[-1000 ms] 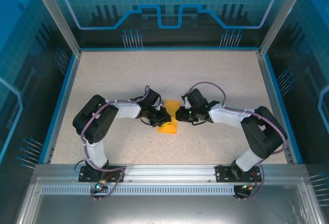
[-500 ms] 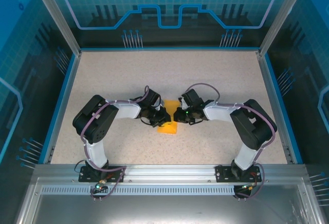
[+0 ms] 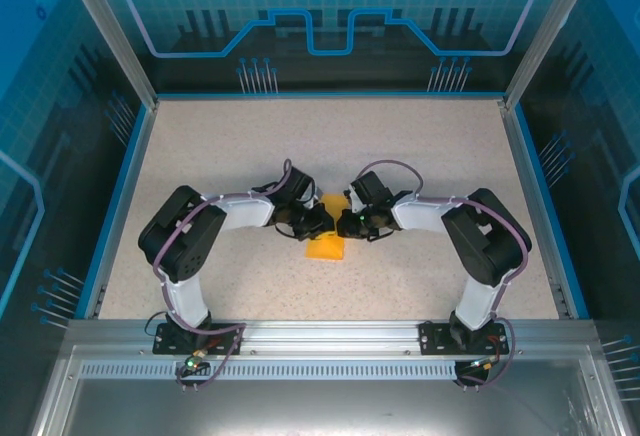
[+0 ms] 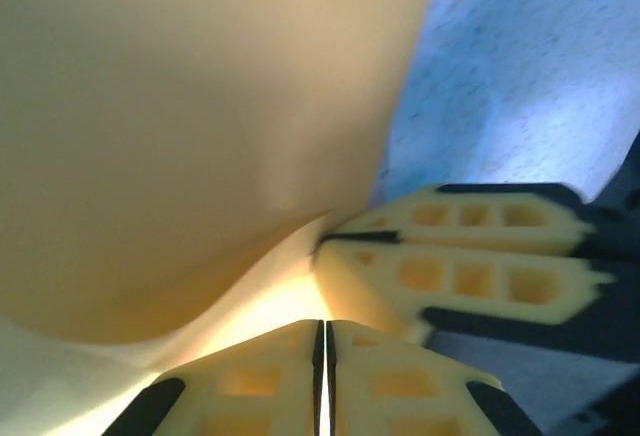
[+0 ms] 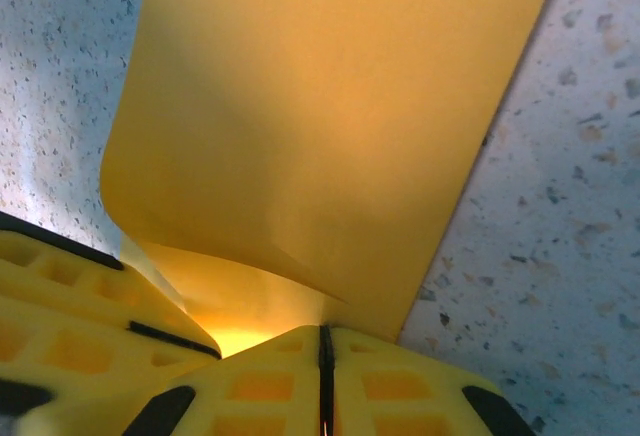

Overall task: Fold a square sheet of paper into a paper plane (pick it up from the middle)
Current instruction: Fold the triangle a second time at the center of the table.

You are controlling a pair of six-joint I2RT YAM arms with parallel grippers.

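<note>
The square sheet of paper (image 3: 326,248) is orange-yellow and lies mid-table, humped up between the two gripper heads. My left gripper (image 3: 322,223) and right gripper (image 3: 345,224) meet tip to tip over its middle. Seen from the left wrist, the sheet (image 4: 190,126) curls down into my left gripper (image 4: 322,324), whose jaws are shut on it, while the right arm's fingers (image 4: 470,276) sit just beyond. In the right wrist view the paper (image 5: 320,126) bends up in a curve, and my right gripper (image 5: 322,331) is shut on its lifted fold, beside the left arm's fingers (image 5: 80,306).
The speckled tabletop (image 3: 200,146) stretches out on all sides of the paper. A blue rim (image 3: 128,171) and transparent walls enclose it. An aluminium rail (image 3: 320,334) carrying both arm bases runs along the near edge.
The right arm's elbow has swung inward and its gripper has come down a little, closing on the paper. The left arm has barely moved.
</note>
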